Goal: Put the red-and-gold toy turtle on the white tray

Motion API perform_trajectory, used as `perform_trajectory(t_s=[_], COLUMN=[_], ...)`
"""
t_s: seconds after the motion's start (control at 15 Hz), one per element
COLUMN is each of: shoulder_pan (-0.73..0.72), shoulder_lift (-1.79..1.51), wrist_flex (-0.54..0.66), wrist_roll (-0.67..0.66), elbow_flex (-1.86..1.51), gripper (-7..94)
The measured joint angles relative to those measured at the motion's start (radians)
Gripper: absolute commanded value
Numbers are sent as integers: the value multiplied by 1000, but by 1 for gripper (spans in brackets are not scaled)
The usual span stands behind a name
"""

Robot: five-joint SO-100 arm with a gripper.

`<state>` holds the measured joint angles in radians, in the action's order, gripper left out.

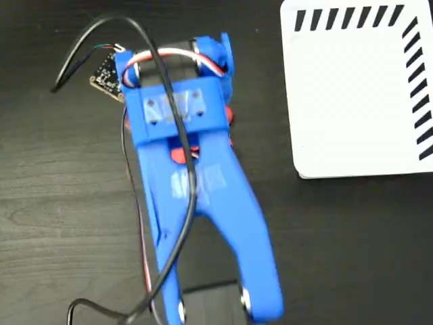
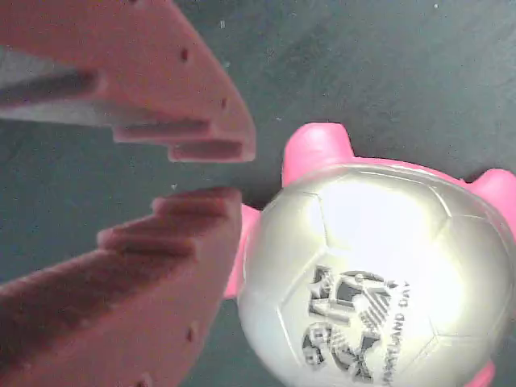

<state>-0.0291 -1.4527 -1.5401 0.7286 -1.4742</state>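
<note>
Red-and-gold toy turtle (image 2: 379, 282) shows fully only at wrist.

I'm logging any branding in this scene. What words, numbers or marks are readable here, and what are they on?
"...YLAND DAY": only partly readable, curving beside a black crest on the turtle shell in the wrist view; its first letters are blurred.
The black crest itself: too blurred to read.
White tray: black diagonal stripes only, no text.
Small circuit board on the arm: markings too small to read.

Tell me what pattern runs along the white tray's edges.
Short black diagonal stripes along two edges of the white tray, clearest in the fixed view.
</note>
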Motion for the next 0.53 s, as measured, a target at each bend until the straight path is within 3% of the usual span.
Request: perform_trajectory(t_s=[0.2,0.27,0.53], shoulder_pan=[-2,-2,-11], shoulder_lift=[28,29,67], wrist_flex=[-28,-28,-28], wrist_roll=[-11,-11,-3], elbow_flex=[34,38,66], gripper=[42,48,53])
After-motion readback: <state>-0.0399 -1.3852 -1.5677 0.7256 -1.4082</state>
